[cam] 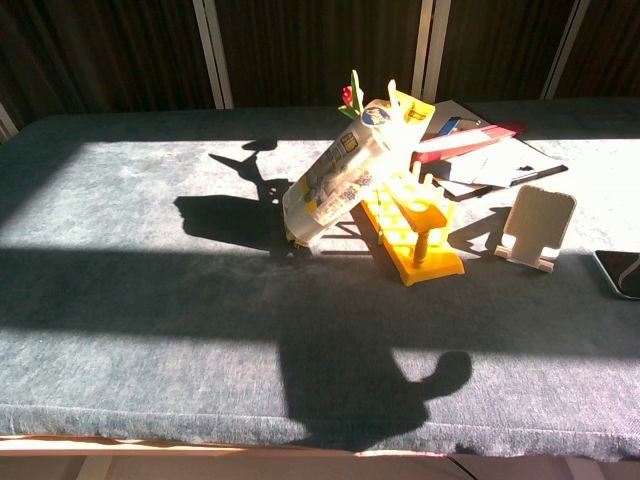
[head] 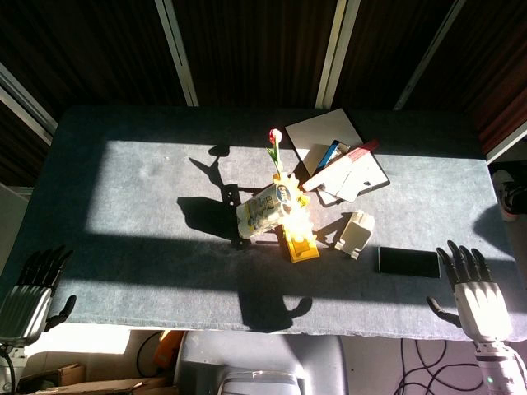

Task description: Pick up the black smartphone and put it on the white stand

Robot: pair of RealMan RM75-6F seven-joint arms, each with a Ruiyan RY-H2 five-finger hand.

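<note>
The black smartphone (head: 408, 262) lies flat on the grey table near the front right; in the chest view only its left end (cam: 620, 272) shows at the right border. The white stand (head: 356, 233) (cam: 537, 227) stands upright just left of the phone. My right hand (head: 471, 286) hovers open at the table's front right edge, a little right of the phone, fingers spread and apart from it. My left hand (head: 33, 290) hangs open at the front left corner, far from both. Neither hand shows in the chest view.
A yellow rack (head: 300, 234) (cam: 415, 232) holds a tilted white bottle (head: 265, 207) (cam: 340, 180) at the middle, with a red tulip (head: 275, 138) behind. A notebook, papers and pens (head: 342, 156) lie at the back right. Sunlight casts hard shadows across the table (head: 148, 189).
</note>
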